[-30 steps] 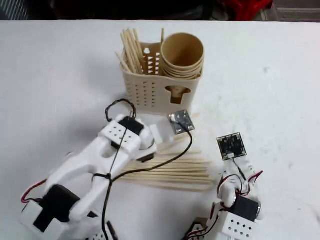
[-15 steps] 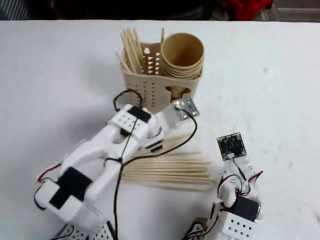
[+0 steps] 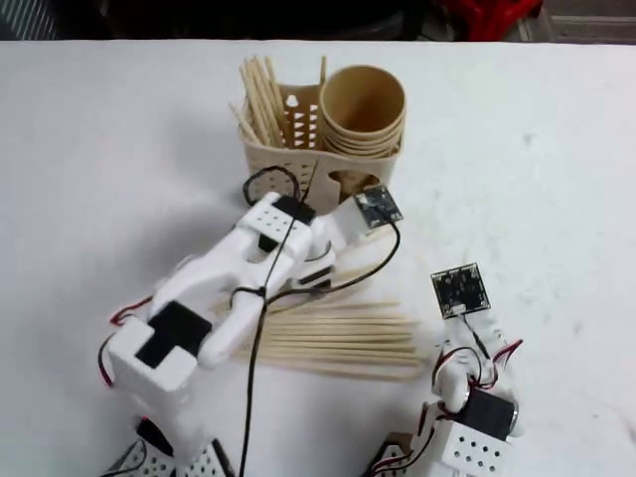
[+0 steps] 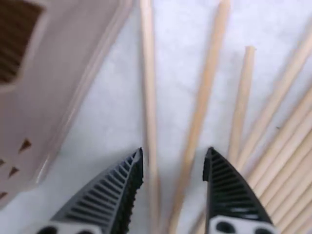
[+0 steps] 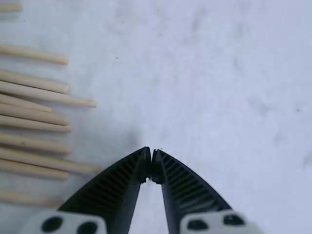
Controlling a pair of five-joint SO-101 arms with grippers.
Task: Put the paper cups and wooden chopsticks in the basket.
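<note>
- Since a second ago my left arm has swung away from the near edge of the desk toward the basket; its wrist now sits just in front of the basket's front wall, above the far side of the loose sticks.
- My left hand is spread apart and holds nothing. Two sticks run lengthwise through the gap between its fingers, and I cannot tell whether either finger touches them.
- The basket has not moved. It stands upright in the middle of the desk, toward the far edge.
- Its left compartment holds the upright chopsticks, which stand on end and lean slightly toward the left edge.
- Its right compartment holds the paper cups, nested with their mouths up.
- The loose chopsticks lie flat where they were, between the basket and the near edge. Their long axes run roughly parallel to the near edge, with the ends toward the right edge, and a few on the far side fan up toward the basket.
- My right hand has stayed put near the near edge, just past the right ends of the loose sticks, its fingers pressed together on nothing.
</note>
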